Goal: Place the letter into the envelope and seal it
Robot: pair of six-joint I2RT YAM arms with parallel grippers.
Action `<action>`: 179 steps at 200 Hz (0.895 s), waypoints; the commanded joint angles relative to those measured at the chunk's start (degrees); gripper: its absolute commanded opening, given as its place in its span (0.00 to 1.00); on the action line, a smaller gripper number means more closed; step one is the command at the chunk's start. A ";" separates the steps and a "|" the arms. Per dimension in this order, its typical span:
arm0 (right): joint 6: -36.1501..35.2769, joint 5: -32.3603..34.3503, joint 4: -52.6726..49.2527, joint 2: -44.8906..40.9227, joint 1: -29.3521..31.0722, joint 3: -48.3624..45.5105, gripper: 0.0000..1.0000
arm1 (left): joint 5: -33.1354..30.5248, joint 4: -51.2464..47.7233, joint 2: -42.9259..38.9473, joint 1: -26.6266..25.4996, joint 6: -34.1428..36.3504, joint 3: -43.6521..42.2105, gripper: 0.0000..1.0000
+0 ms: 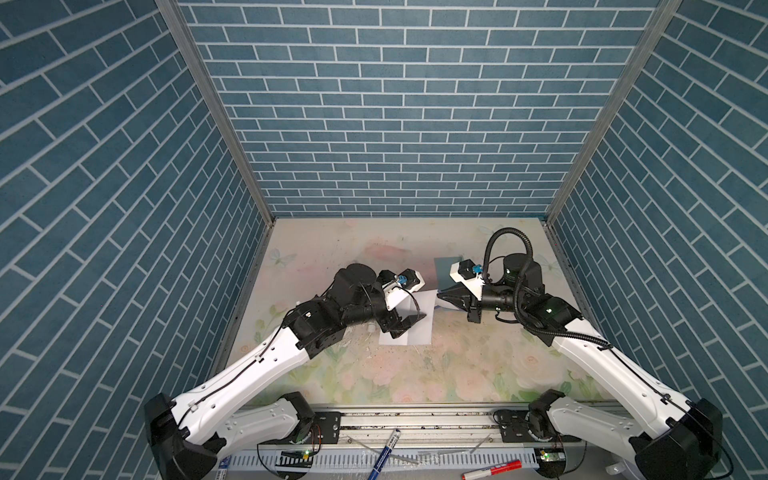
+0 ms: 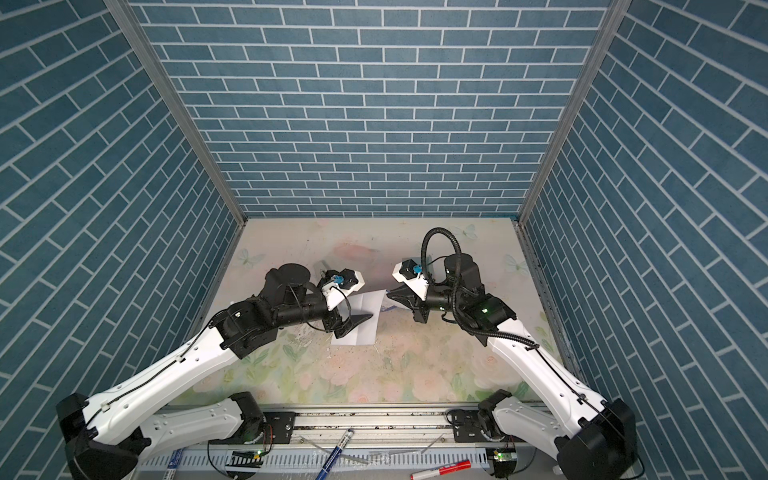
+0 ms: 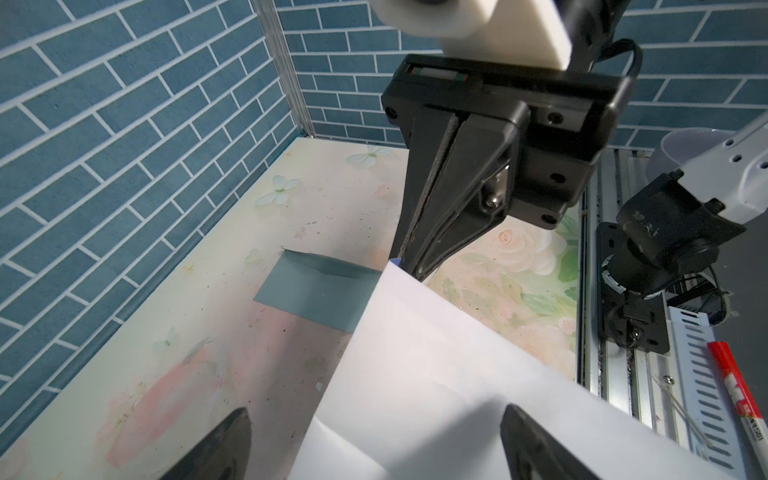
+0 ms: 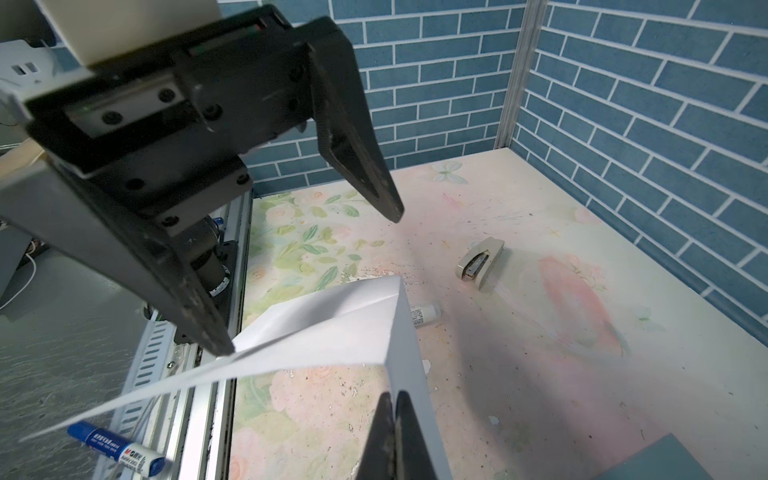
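Inside the blue brick-patterned walls (image 1: 395,124), the flowered table (image 1: 415,374) was scuffed and speckled. It had free room toward the back and across its front half. Near the middle I saw the letter (image 1: 417,334), a creased white sheet. The right gripper (image 1: 439,296) was clenched on the sheet's far corner and held it up off the table. I could not tell whether the near edge rested on the surface. The left gripper (image 3: 374,415) stood spread wide, with one finger against the sheet's edge and the other clear of it. Near the right gripper the envelope (image 3: 320,291) lay flat on the table, with the letter outside it. On the left arm's side a beige stapler (image 4: 480,259) lay alone. A small white bottle (image 4: 424,313) lay just beside the sheet.
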 commanded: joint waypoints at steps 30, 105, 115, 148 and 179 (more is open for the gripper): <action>-1.02 -2.94 1.32 -0.56 2.29 0.30 0.00 | 0.67 5.36 1.45 0.25 3.14 -1.71 0.96; -1.07 -2.44 1.32 -0.16 4.72 0.92 0.00 | 7.70 5.23 4.35 0.25 4.20 -1.66 0.69; -1.17 -2.32 1.32 -0.10 4.89 0.88 0.00 | 8.28 5.32 4.52 0.25 4.27 -1.90 0.65; -1.54 -1.82 1.08 -0.17 5.12 0.83 0.00 | 9.09 6.05 4.66 0.29 4.31 -2.83 0.52; -2.06 -1.19 0.88 -0.53 5.16 0.66 0.00 | 9.35 7.40 4.39 0.25 4.31 -4.16 0.38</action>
